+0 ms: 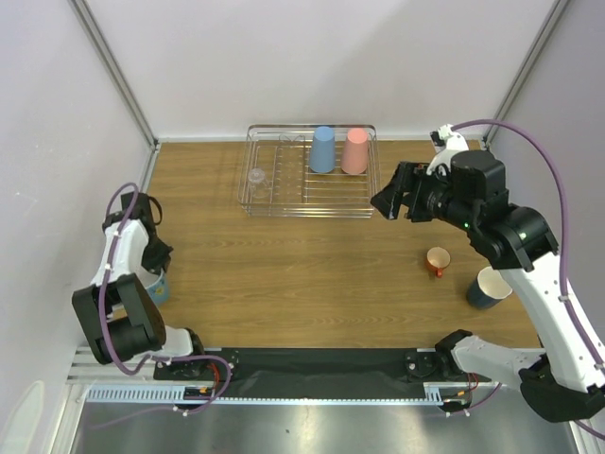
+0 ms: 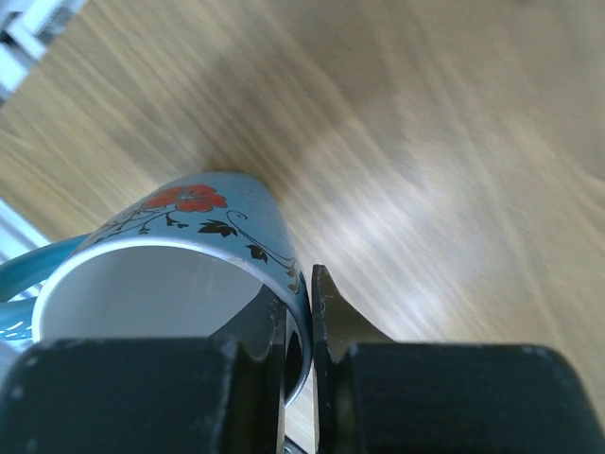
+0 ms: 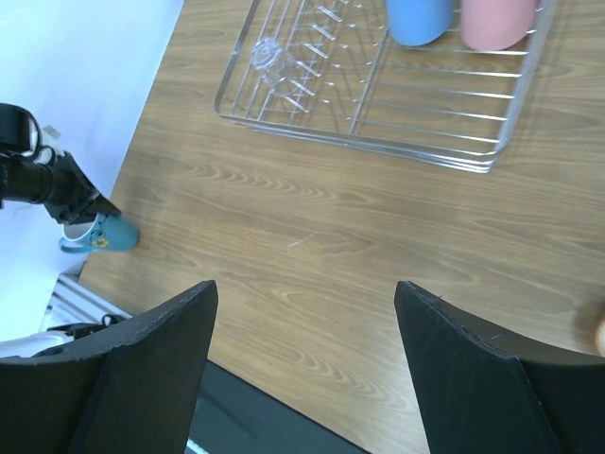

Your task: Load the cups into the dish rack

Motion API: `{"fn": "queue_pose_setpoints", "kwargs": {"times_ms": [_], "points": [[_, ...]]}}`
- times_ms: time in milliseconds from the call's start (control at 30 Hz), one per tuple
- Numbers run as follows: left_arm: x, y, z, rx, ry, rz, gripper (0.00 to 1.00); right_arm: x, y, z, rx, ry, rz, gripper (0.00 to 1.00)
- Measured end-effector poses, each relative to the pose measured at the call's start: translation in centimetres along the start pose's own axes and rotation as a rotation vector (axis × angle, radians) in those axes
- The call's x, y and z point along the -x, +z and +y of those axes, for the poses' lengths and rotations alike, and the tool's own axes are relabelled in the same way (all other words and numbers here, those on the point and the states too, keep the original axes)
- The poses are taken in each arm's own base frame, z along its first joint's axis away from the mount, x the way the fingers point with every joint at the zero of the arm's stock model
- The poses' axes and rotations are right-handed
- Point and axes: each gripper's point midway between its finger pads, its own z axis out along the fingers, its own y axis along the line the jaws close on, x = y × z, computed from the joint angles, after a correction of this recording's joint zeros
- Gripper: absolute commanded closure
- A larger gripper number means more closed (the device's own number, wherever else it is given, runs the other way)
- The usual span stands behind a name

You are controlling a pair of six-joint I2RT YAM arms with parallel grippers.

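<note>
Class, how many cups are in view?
6: blue tumbler, pink tumbler and glass in the rack; orange cup and dark mug on the table, right; floral mug in the left hand.

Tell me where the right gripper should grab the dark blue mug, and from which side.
Probably the rim wall, coming from above: the dark blue mug stands upright with its white-lined mouth open upward, so one finger can go inside and one outside. No handle shows. The right gripper is open.

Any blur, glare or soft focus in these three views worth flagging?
Left wrist: the table is smeared soft, the floral mug sharper. Right wrist: crisp across the dish rack. Top external: sharp, but the clear glass nearly vanishes against the wires.
</note>
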Motion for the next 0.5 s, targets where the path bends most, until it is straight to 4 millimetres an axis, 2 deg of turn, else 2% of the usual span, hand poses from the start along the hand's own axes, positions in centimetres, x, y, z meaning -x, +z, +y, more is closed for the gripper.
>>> {"fn": "queue_pose_setpoints", "kwargs": {"times_ms": [67,133,233,300,333,367,500], "points": [[0.3,-1.6,-0.8,-0.057,-0.026,-0.001,1.0,-0.1,0.8,0.3,0.013,0.006,0.016,0.16],[1.0,-4.1,-2.0,-0.128,-0.04,-0.03,1.0,-0.3,1.8,0.7,0.033,0.014,0.039,0.12],[1.1,-9.0,-5.8,-0.337,-0.05,-0.093,1.0,-0.6,3.4,1.5,0.078,0.023,0.076,0.06],[0.0,-13.1,-8.6,-0.546,-0.07,-0.104,1.0,-0.9,4.8,2.5,0.131,0.031,0.111,0.05],[-0.8,-16.1,-9.8,-0.667,-0.086,-0.09,1.0,-1.1,5.5,3.0,0.159,0.033,0.128,0.04],[-1.4,-17.5,-10.4,-0.72,-0.079,-0.077,1.0,-1.2,6.1,3.5,0.192,0.034,0.143,0.03],[-3.0,-25.2,-13.5,-1.01,-0.076,0.004,1.0,-0.9,7.1,6.5,0.372,0.013,0.162,0.0]]}}
